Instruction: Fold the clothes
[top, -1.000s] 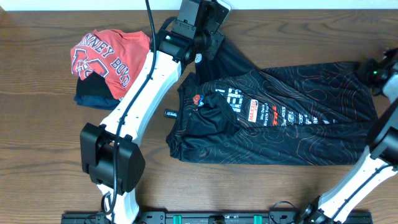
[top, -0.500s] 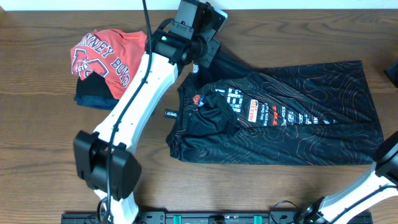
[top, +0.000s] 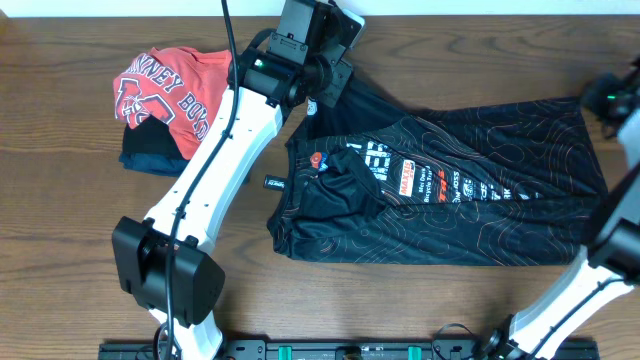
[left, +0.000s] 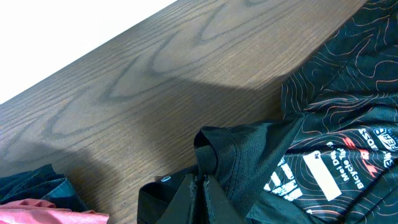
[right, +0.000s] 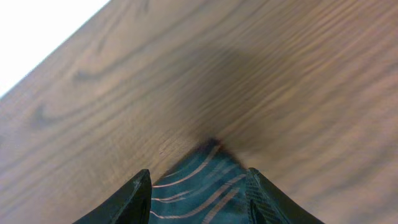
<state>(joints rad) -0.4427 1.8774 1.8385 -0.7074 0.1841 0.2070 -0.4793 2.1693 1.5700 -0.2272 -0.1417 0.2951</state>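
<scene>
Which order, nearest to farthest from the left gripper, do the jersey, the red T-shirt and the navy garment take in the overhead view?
1. Jersey, held by the left gripper.
2. Red T-shirt, on the left.
3. Navy garment, under it, farther left.

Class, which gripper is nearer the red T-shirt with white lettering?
Left gripper, near the red T-shirt, pinching the black patterned jersey; right gripper sits at the jersey's far end.

The black jersey (top: 470, 215), with thin wavy contour lines, white lettering and small coloured logos, lies spread across the frame's centre and right on the desk (top: 60, 240), its left part rumpled, one sleeve stretched toward upper centre.
</scene>
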